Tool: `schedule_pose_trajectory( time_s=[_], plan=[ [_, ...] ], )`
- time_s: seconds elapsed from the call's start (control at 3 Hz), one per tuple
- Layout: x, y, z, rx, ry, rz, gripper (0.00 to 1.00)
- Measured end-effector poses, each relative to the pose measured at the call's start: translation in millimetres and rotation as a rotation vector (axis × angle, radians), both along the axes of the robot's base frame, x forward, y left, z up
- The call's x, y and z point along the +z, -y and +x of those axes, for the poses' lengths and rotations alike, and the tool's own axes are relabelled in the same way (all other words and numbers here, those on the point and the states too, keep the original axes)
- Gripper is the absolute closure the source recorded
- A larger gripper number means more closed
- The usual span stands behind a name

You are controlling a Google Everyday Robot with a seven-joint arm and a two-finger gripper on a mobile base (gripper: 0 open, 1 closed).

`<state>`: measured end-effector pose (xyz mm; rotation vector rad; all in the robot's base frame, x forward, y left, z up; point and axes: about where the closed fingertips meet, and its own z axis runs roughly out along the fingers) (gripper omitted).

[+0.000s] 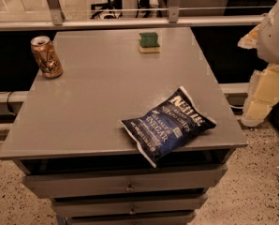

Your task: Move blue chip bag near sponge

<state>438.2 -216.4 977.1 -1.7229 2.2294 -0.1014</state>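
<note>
Dark navy foil, crinkled and shiny, with white lettering and white crimped ends: this is the blue chip bag [169,124]. It lies flat on the grey table [97,88], at the near right corner. One crimped end seems to pass a little over the front edge, above the drawers [125,184].

The gripper is in the picture. We see only a white rounded part of the arm [275,29] at the right border, with pale blocky parts under it, and these are the fingers of the gripper. It is released, and it grasps nothing that we can see.

The relation that matters: from the arm the bag lies to the left and nearer to the camera, well apart from it. The long axis of the bag runs diagonally, from the near left to the far right, so its far right end points roughly toward the arm.

The sponge [150,41], dark green on pale yellow, sits near the far edge of the table, well apart from the bag, and a little to the left of it. The copper-coloured can [46,56] stands at the far left corner and is not concerned.

We judge that the task is not yet begun. The bag must travel away from the camera, across the table, to the sponge.
</note>
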Motion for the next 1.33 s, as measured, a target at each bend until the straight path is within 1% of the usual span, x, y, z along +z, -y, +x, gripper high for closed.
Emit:
schedule_pose_trajectory(
  time_s=[0.33,0.67,1.0,1.33],
  plan=[
    [-2.9,-2.5,2.1,0.008,-0.003,0.012,0.00],
    [-13.0,-11.1,9.4,0.037,-0.014,0.052,0.00],
    [-59.1,-47.7,17.5,0.123,-0.085,0.162,0.00],
    [-92.1,-74.7,18.2,0.166,-0.150,0.256,0.00]
  ],
)
